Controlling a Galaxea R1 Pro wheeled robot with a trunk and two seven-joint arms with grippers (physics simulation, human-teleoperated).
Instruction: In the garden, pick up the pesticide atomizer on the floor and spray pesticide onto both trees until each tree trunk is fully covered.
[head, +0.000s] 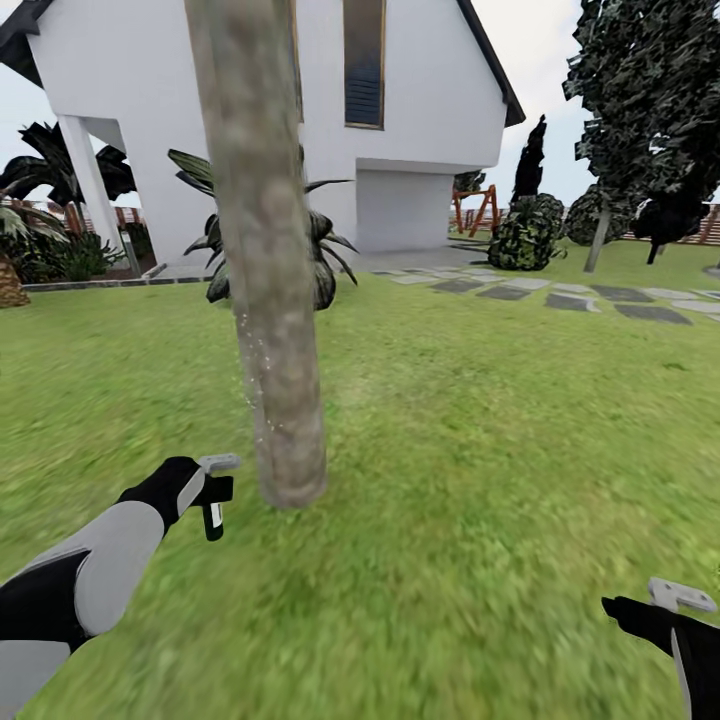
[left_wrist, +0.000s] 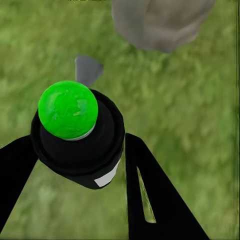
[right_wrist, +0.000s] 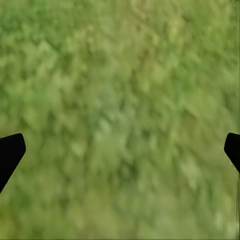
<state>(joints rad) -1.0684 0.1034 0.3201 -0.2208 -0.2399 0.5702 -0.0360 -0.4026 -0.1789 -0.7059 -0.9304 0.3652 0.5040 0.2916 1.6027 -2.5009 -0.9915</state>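
Observation:
A thick grey-brown tree trunk (head: 270, 300) rises from the grass floor (head: 450, 450) just left of centre. Fine white pesticide specks (head: 250, 385) dot its lower left side. My left gripper (head: 216, 488) is shut on the small black pesticide atomizer (head: 213, 517), held a little left of the trunk's base. In the left wrist view the atomizer (left_wrist: 80, 145) carries a green dome and a pale strip, clamped between black fingers (left_wrist: 150, 195), with the trunk base (left_wrist: 160, 22) just beyond. My right gripper (head: 665, 602) hangs low at the right, open over bare grass (right_wrist: 120, 100).
A spiky dark plant (head: 325, 250) stands behind the trunk before the white house (head: 420, 120). Grey stone paving (head: 560, 295) runs across the right back. Dark conifers (head: 650, 110) and round shrubs (head: 525, 235) line the far right. Lawn spreads wide to the right.

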